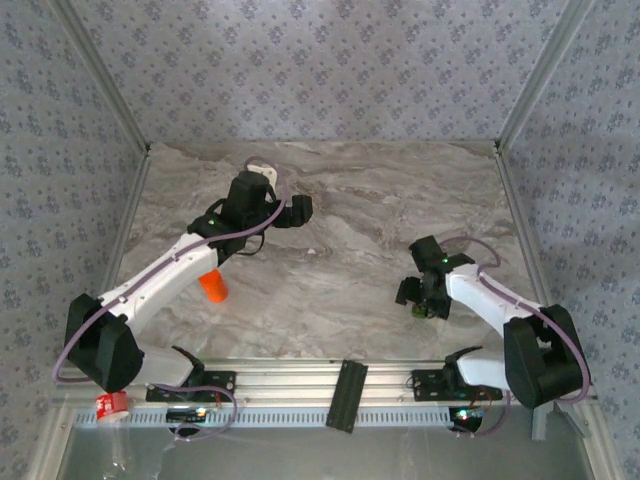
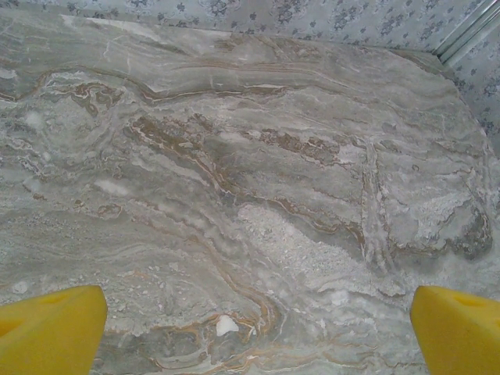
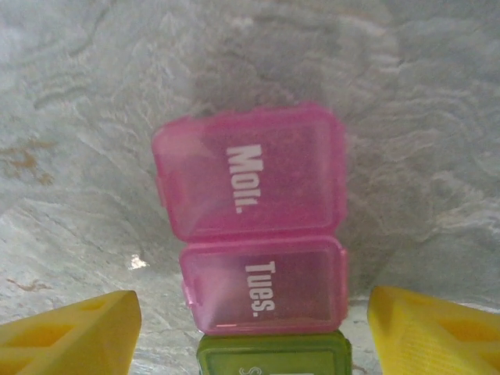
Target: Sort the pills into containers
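- Table [image 1: 350, 200]: grey-brown marble, under both hands.
- Left hand [image 1: 296, 209]: jaws wide, with bare table between its yellow fingers [image 2: 51, 328]. It grips nothing.
- Right hand [image 3: 254, 332]: jaws apart, one yellow finger on each side of the containers. There is a gap on both sides and neither finger touches them.
- Bottle [image 1: 212, 287]: orange, lying on the table nearer the robot's base than the left hand, beside that arm's white forearm and far from the right hand.
- Containers [image 3: 262, 234]: a joined strip directly below the right hand, between its fingers. The pink box marked "Tues." is nearest the fingertips, the pink one marked "Mon." is beyond it, and a green one lies at the near edge under the wrist.
- White speck [image 2: 226, 325]: on the table between the left fingers, nearer the left one. I cannot tell whether it is a pill.
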Robot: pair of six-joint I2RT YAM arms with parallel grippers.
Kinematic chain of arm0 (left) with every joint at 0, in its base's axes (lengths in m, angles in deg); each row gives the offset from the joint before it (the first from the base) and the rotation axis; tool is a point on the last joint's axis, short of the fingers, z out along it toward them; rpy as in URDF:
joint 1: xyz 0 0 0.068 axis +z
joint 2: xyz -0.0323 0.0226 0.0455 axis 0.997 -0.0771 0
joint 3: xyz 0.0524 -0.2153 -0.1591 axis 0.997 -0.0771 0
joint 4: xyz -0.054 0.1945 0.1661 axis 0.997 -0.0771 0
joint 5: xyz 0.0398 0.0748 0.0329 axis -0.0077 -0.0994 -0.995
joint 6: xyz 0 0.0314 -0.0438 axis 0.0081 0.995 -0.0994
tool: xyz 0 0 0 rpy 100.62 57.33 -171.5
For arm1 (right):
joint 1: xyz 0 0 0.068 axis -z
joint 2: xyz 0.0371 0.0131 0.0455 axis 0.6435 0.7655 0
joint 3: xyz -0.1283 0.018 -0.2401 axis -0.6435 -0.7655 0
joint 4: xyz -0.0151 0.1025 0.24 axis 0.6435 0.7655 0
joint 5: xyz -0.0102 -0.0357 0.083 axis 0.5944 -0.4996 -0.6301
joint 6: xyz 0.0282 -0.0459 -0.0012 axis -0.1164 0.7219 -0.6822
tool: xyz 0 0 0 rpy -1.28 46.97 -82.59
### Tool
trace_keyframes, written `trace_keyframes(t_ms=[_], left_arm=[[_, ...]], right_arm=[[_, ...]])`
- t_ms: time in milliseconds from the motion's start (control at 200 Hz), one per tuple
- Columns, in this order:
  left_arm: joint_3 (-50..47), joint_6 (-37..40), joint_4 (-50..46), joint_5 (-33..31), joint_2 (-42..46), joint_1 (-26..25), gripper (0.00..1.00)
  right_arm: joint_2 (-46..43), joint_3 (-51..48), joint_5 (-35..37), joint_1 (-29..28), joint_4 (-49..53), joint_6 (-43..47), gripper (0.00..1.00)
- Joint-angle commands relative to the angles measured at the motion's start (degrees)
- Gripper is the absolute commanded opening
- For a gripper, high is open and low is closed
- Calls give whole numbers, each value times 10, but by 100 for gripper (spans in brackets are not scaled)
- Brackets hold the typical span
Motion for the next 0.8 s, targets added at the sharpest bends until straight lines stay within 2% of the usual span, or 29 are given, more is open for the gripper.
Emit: trace_keyframes(t_ms=[0,435,799], left_arm=[[7,5,16,0,2,-6,99],[3,6,17,1,6,-6,99],[-1,-12,15,-15,6,-5,100]], right_arm=[[7,-4,26,-15,14,-10,77],[22,0,46,-22,22,-6,63],[16,-13,37,-24,2,1,36]])
